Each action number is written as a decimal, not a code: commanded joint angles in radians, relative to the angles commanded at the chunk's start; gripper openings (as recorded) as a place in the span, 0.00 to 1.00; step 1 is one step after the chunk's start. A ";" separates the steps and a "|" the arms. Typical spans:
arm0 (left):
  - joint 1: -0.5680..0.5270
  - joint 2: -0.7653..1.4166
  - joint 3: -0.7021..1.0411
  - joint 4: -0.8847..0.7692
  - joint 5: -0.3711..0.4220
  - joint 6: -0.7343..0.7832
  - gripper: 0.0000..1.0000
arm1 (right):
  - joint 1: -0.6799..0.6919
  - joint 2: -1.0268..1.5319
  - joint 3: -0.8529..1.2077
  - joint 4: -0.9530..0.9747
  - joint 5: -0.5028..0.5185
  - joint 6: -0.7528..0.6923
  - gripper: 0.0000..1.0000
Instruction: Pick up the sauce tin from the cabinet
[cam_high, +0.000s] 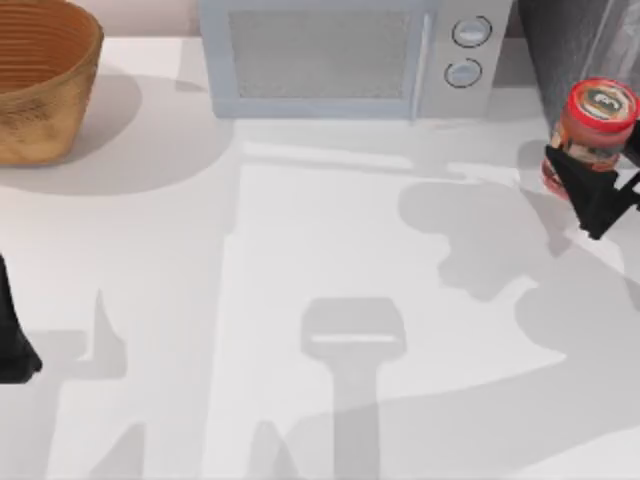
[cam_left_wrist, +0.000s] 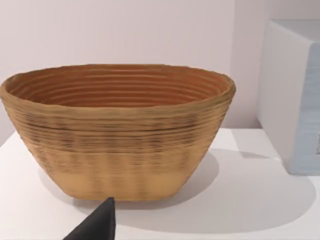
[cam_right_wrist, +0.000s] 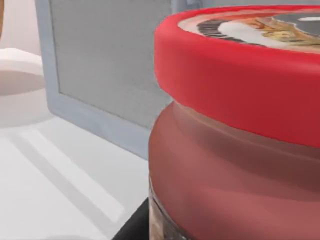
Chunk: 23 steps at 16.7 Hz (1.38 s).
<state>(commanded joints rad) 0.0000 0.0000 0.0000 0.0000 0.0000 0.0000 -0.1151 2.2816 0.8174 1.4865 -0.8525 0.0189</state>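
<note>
At three o'clock of the white surface (cam_high: 300, 250), the right gripper (cam_high: 590, 185) had its black fingers clenched on the small red-lidded sauce tin (cam_high: 592, 130), beside the dark grey speckled cabinet (cam_high: 570, 50). The left gripper (cam_high: 15, 340) sat parked at nine o'clock; whether its fingers were parted, I cannot tell.

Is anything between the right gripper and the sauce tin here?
Nothing visible. The right gripper is already at the sauce tin, its dark fingers against the can's lower body at the table's right, beside the cabinet. The left gripper sits parked at left.

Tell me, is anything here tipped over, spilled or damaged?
Nothing stands out. The sauce tin is upright in the right gripper near the cabinet; the basket and microwave stand normally.
</note>
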 joint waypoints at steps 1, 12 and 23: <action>0.000 0.000 0.000 0.000 0.000 0.000 1.00 | 0.015 0.018 0.017 -0.003 0.015 0.000 0.00; 0.000 0.000 0.000 0.000 0.000 0.000 1.00 | 0.024 0.028 0.027 -0.005 0.024 0.000 0.53; 0.000 0.000 0.000 0.000 0.000 0.000 1.00 | 0.024 0.028 0.027 -0.005 0.024 0.000 1.00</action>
<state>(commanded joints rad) 0.0000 0.0000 0.0000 0.0000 0.0000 0.0000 -0.0912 2.3100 0.8444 1.4813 -0.8286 0.0185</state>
